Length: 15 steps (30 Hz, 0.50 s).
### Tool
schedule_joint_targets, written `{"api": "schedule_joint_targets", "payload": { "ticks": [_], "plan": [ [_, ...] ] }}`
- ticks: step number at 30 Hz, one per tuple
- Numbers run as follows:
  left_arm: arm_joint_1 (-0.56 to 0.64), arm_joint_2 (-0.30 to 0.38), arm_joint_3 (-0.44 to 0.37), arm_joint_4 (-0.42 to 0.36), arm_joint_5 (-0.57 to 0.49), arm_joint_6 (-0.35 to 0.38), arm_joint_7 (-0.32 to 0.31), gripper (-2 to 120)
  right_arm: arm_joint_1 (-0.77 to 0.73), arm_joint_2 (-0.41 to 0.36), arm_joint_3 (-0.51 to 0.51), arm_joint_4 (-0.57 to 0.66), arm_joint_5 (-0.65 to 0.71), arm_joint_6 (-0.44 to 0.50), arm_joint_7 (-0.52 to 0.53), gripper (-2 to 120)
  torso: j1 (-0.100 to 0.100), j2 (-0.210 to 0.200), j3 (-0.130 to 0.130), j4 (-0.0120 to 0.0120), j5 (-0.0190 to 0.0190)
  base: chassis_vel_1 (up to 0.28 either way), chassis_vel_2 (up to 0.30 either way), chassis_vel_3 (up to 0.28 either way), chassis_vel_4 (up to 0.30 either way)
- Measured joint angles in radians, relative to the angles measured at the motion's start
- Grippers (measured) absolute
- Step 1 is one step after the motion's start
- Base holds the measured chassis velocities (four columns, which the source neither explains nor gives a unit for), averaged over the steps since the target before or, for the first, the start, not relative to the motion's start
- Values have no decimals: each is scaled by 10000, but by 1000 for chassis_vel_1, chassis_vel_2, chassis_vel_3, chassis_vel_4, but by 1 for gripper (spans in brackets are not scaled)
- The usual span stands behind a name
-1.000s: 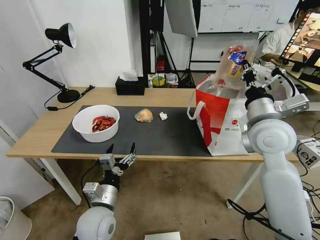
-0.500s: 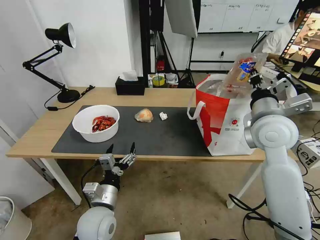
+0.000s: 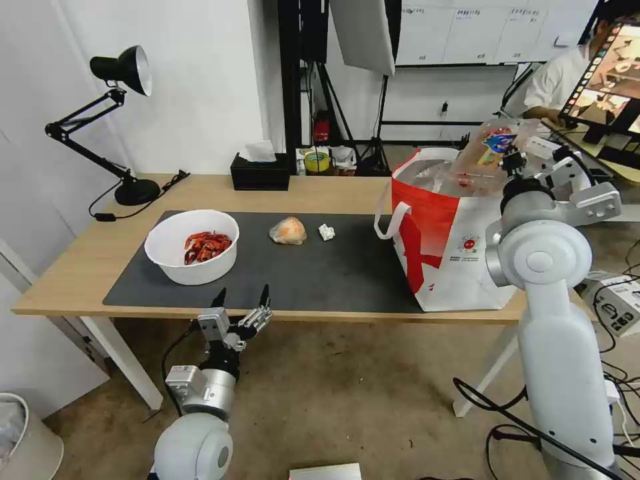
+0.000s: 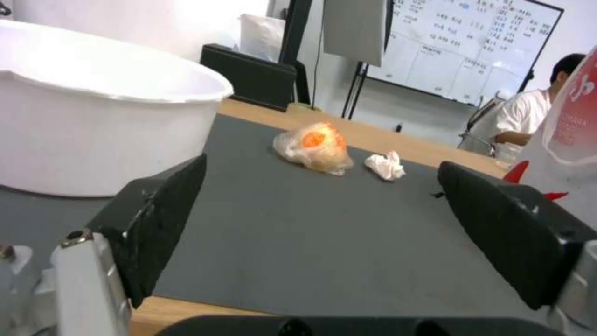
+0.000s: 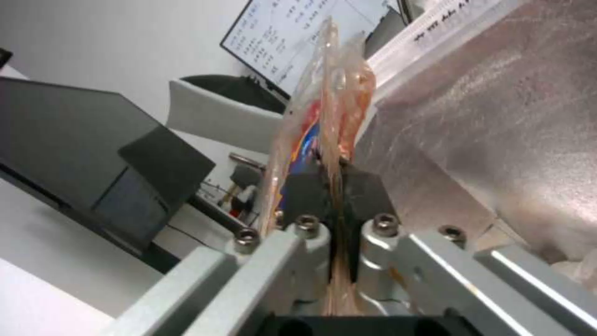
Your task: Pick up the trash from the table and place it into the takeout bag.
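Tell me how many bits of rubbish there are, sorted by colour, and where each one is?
White: 1, the tissue wad, on the mat.
Orange: 1, the wrapped lump, on the mat.
Clear: 1, the plastic food bag, held by the right gripper over the takeout bag.
Total: 3.

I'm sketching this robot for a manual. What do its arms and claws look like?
Both arms are glossy white with rounded, ball-like joints and silver-grey metal wrist sections. The left claw has two black pointed fingers on silver linkages. The right claw has black pads on silver brackets with hex bolts; black cables trail by both arms.
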Motion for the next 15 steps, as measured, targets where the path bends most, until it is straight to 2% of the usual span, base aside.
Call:
{"api": "schedule_joint_targets", "payload": {
  "ticks": [3,5,7,8,11,12,14,15],
  "plan": [
    [-2,11,-2,10,-1,-40,-4,100,0,32,8,-6,1,-100,111,19,0,0,0,0,0,0,0,0,0],
    [0,15,-3,13,-1,-48,-5,100,1,37,7,-9,1,-110,133,23,0,0,0,0,0,0,0,0,0],
    [12,36,-11,23,-3,-94,-8,100,21,62,7,-25,2,-127,234,34,0,0,0,0,0,0,0,0,0],
    [12,36,-11,23,-3,-94,-8,100,21,62,7,-25,2,-127,234,34,0,0,0,0,0,0,0,0,0],
    [23,66,-23,23,-5,-132,-12,100,46,71,7,-35,2,-131,297,48,0,0,0,0,0,0,0,0,0],
    [23,66,-23,23,-5,-132,-12,100,46,71,7,-35,2,-131,297,48,0,0,0,0,0,0,0,0,0],
    [24,70,-23,21,-6,-139,-16,100,81,68,19,-35,4,-132,305,59,0,0,0,0,0,0,0,0,0],
    [24,70,-23,21,-6,-139,-16,100,81,68,19,-35,4,-132,305,59,0,0,0,0,0,0,0,0,0]
  ]
}}
